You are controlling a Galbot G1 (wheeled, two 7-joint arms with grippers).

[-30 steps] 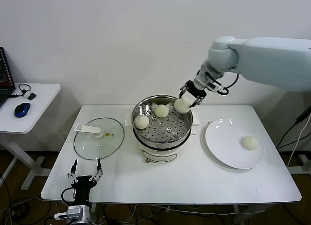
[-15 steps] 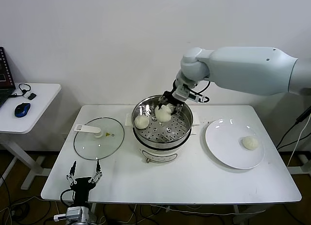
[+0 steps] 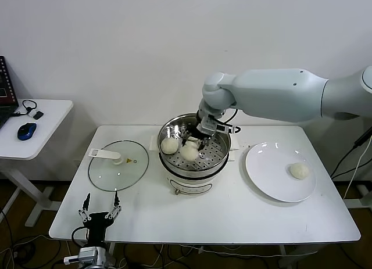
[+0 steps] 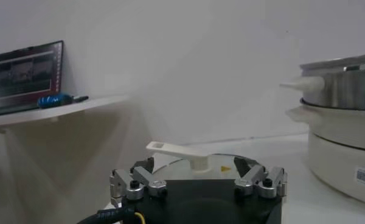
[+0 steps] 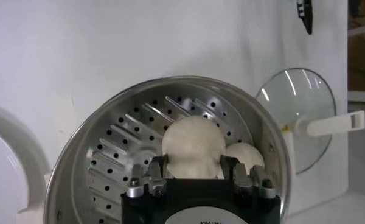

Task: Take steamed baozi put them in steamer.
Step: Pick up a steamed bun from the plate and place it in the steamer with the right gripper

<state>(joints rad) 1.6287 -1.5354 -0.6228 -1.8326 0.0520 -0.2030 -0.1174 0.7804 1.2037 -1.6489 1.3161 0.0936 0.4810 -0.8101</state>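
The tabletop carries the steamer near its back edge, no readable writing anywhere. The right gripper reaches inside, clenched around a baozi; two more sit beside it. A fourth baozi lies on the plate toward the right edge. The left gripper, prongs spread, hovers off the front-left corner.

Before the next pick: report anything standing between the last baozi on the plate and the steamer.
Nothing visible blocks that path. The last baozi lies alone on the plate, with bare table up to the steamer. The glass lid lies on the steamer's far side. Inside, the right end effector grips a baozi beside the others.
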